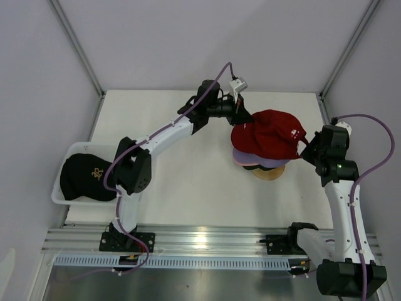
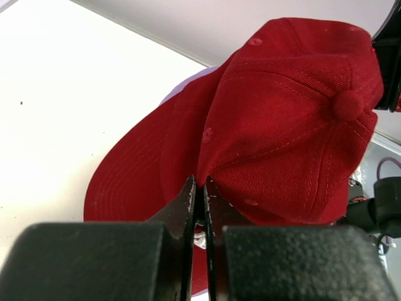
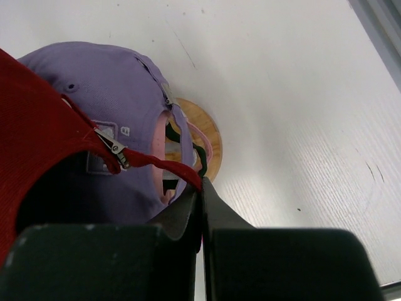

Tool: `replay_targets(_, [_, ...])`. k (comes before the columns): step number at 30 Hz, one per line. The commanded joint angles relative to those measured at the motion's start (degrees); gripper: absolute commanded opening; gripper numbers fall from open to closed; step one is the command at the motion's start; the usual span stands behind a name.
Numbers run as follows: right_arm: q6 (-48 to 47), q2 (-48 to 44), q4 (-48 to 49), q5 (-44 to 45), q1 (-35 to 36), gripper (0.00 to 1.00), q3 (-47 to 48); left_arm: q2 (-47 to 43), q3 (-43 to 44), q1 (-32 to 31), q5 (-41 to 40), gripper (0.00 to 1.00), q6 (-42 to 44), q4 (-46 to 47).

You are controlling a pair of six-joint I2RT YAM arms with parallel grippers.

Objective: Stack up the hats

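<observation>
A red hat [image 1: 268, 133] hangs between both grippers, just over the stack of hats on the round wooden stand [image 1: 268, 174]. My left gripper [image 1: 242, 118] is shut on the fabric at the hat's far-left edge; in the left wrist view the red hat [image 2: 276, 119] fills the frame above the pinching tips [image 2: 201, 185]. My right gripper [image 1: 306, 149] is shut on the hat's rear strap [image 3: 156, 162], tips [image 3: 201, 186] tight together. Below it a lavender hat [image 3: 106, 100] tops the stack [image 1: 263, 162], with a pink edge [image 3: 161, 135] under it. Lower hats in the stack are mostly hidden.
A white mesh basket [image 1: 81, 146] at the table's left edge holds a black hat [image 1: 88, 177] with a gold logo. The white table [image 1: 188, 188] spreads between the arms. Grey walls and frame posts close in the back and sides.
</observation>
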Motion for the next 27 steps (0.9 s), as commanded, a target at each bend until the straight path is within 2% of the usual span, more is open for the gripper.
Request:
replay_targets(1, [-0.2, 0.8, 3.4, -1.1, -0.8, 0.0, -0.9, 0.9, 3.0, -0.1, -4.3, 0.07, 3.1, 0.3])
replay_targets(4, [-0.2, 1.9, 4.8, -1.3, -0.8, 0.0, -0.6, 1.1, 3.1, -0.5, -7.4, 0.12, 2.2, -1.3])
replay_targets(6, [-0.3, 2.4, 5.4, -1.3, -0.8, 0.0, 0.1, 1.0, 3.3, -0.6, -8.5, 0.11, 1.5, -1.3])
replay_targets(11, [-0.9, 3.2, 7.5, 0.0, -0.8, 0.03, 1.3, 1.0, 5.1, -1.8, -17.7, 0.11, -2.5, -2.8])
replay_targets(15, [-0.9, 4.2, 8.5, -1.5, -0.8, 0.03, 2.2, 0.8, 6.6, -2.9, -20.7, 0.12, -2.7, -3.7])
replay_targets(20, [-1.7, 7.1, 7.8, -0.6, -0.8, 0.06, 2.5, 2.5, 11.2, -4.3, -24.6, 0.18, -0.4, -9.3])
replay_targets(27, [-2.0, 9.4, 7.3, -1.0, -0.8, 0.1, -0.2, 1.4, 5.9, -5.4, -30.7, 0.17, 2.7, -13.4])
